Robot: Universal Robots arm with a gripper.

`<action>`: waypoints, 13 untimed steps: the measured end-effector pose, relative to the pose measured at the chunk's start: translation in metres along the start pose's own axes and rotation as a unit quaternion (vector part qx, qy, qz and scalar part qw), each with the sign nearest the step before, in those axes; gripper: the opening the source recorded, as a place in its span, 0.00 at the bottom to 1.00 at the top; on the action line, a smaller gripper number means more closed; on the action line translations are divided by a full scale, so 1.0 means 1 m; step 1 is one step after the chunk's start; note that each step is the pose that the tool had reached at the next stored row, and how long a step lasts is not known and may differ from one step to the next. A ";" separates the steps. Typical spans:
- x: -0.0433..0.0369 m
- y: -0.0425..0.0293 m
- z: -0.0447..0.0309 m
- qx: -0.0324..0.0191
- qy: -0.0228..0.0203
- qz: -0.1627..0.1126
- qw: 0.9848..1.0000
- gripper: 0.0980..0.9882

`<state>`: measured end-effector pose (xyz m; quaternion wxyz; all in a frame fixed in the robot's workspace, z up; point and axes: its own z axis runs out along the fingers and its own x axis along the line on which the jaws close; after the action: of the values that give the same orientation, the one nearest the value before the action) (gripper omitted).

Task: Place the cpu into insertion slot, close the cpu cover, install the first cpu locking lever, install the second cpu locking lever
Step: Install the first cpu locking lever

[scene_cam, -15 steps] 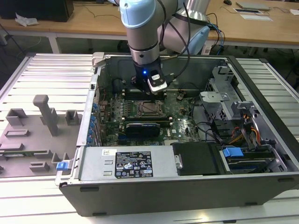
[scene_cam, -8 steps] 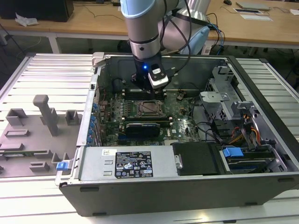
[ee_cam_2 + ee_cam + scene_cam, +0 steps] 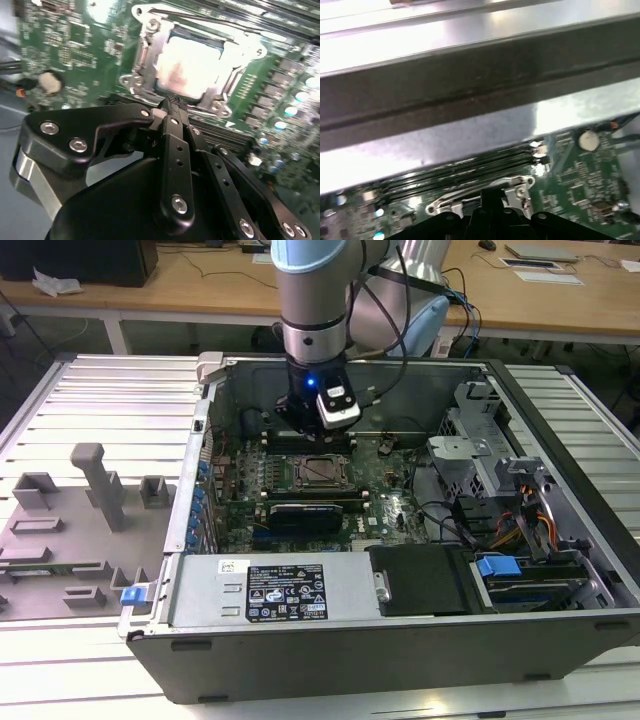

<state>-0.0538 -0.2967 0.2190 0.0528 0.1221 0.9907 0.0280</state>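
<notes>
The cpu (image 3: 192,65) lies flat in the insertion slot (image 3: 322,472), its silver top showing through the window of the cpu cover (image 3: 144,52), which is folded down around it. One thin wire locking lever (image 3: 200,17) runs along a side of the socket, and a silver lever (image 3: 465,195) bends beside the memory slots. My gripper (image 3: 169,106) hovers just above the socket's edge with its black fingers pressed together, and I see nothing between them. In the exterior view the gripper (image 3: 318,430) hangs inside the case, just behind the socket.
The open computer case (image 3: 200,440) surrounds the motherboard (image 3: 385,495). Long black memory slots (image 3: 460,167) run beside the socket, and a black card (image 3: 305,512) lies in front of it. Drive bays and cables (image 3: 510,510) fill the exterior view's right. Grey fixtures (image 3: 100,485) stand on the table at its left.
</notes>
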 end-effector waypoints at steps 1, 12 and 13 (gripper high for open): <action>-0.0001 -0.0003 0.0001 0.002 0.000 0.000 1.000 0.01; -0.0057 -0.0228 0.0002 0.018 -0.004 -0.002 1.000 0.01; -0.0059 -0.0238 0.0002 0.020 -0.005 -0.002 1.000 0.01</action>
<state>-0.0538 -0.3212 0.2178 0.0553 0.1210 0.9911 0.0075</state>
